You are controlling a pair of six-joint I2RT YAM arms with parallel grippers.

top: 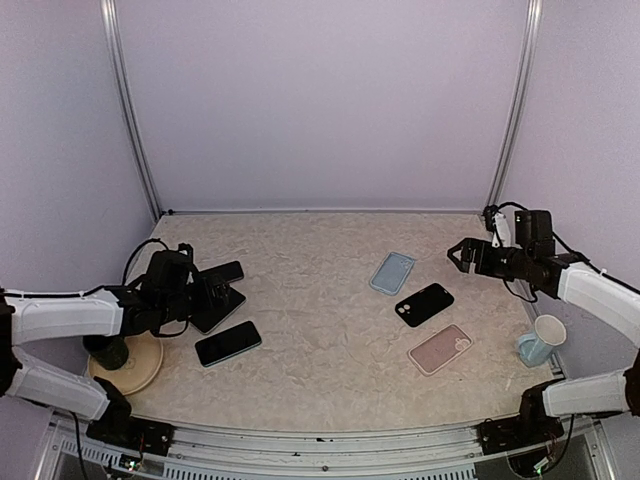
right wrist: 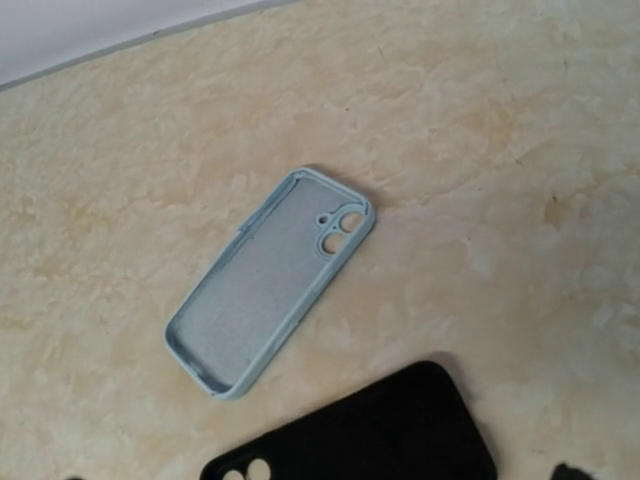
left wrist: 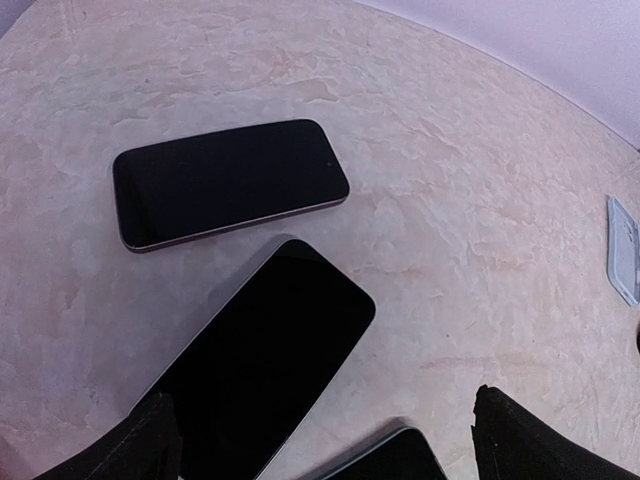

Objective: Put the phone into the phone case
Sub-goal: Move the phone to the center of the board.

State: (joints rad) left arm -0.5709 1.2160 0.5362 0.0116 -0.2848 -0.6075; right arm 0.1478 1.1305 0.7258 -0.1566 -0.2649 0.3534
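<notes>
Inspection of the counter point(top: 320, 300): we find three phones on its left side, dark faces up; the far phone point(left wrist: 230, 185), the middle phone point(left wrist: 265, 360) and the near phone point(top: 228, 343) lie close together, none in a case. The left jaws stand spread over the near end of the middle phone, pinching nothing; they do not touch it. Three cases lie on the right side, well apart from the phones; the light blue case point(right wrist: 270, 295) lies hollow side up with its camera cutout at the far end; the black case point(top: 424, 304) lies just beside it; the pink case point(top: 440, 349) lies nearer the arm bases. The right jaws stand spread and empty, above the counter to the right of the light blue case. We also note a cup point(top: 541, 340) at the right edge and a round wooden disc point(top: 140, 372) at the near left.
</notes>
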